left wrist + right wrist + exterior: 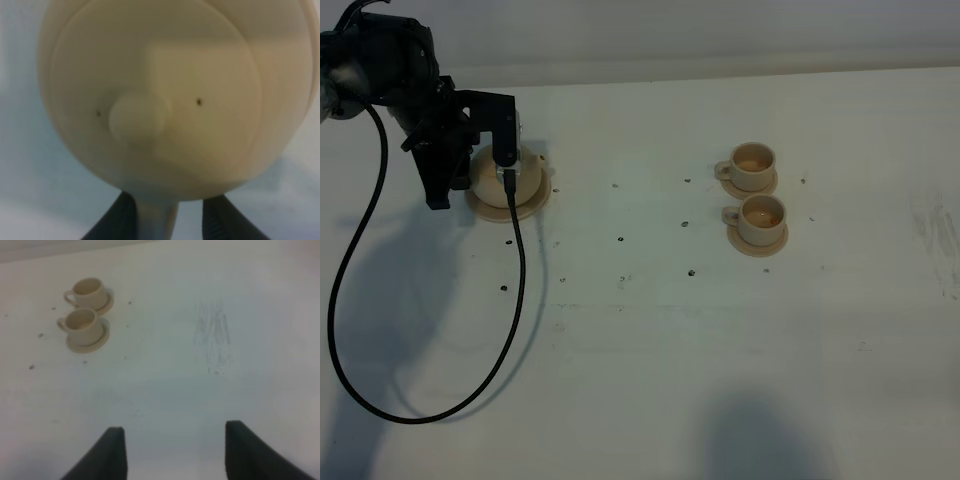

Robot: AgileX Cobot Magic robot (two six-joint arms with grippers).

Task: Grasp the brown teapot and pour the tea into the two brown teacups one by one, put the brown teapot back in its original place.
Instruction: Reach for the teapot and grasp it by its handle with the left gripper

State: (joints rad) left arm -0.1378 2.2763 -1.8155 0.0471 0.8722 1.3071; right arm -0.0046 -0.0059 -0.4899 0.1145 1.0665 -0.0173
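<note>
Jaws of my left gripper [169, 221] straddle the teapot [170, 100] handle [156, 220], touching on one side with a gap on the other, so unclamped. My left arm [380, 60] bends down over the teapot, which sits on its saucer [535, 205]. My right gripper [175, 450] hangs spread and empty, well apart from the cups [82, 325].

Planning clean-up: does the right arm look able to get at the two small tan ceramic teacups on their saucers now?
Probably yes: the right end effector is open, and only white tabletop shows between it and the two small tan ceramic teacups. Whether the arm stretches that far is unclear.
</note>
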